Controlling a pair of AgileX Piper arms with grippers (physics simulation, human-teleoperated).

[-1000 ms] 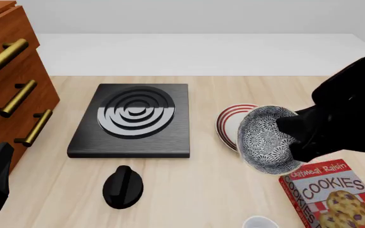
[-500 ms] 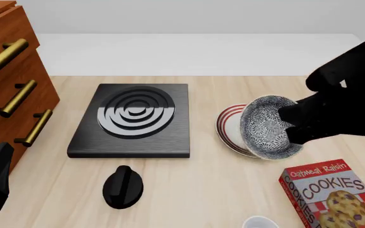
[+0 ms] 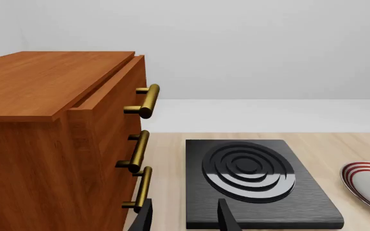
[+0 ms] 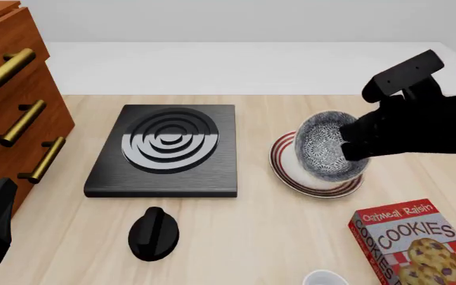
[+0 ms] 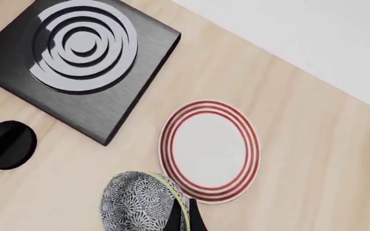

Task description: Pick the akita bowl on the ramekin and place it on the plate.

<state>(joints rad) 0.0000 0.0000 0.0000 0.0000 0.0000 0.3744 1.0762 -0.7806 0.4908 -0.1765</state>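
The akita bowl (image 4: 325,148), speckled black and white inside, hangs tilted on its side over the plate (image 4: 290,175). My right gripper (image 4: 351,146) is shut on the bowl's rim. The right wrist view shows the bowl (image 5: 135,207) pinched between the fingers (image 5: 174,217), beside and above the red-ringed plate (image 5: 209,150). The white ramekin (image 4: 324,278) peeks in at the front edge of the table, with nothing on it. My left gripper (image 3: 185,220) is open and holds nothing, low at the table's left front near the cabinet.
A black stove plate (image 4: 167,148) lies left of the plate, with a black knob (image 4: 154,233) in front of it. A wooden drawer cabinet (image 4: 10,113) stands at far left. A cookies box (image 4: 414,243) lies at front right.
My right arm has carried the bowl up and toward the back, from in front of the plate to over its middle. The left arm has not moved.
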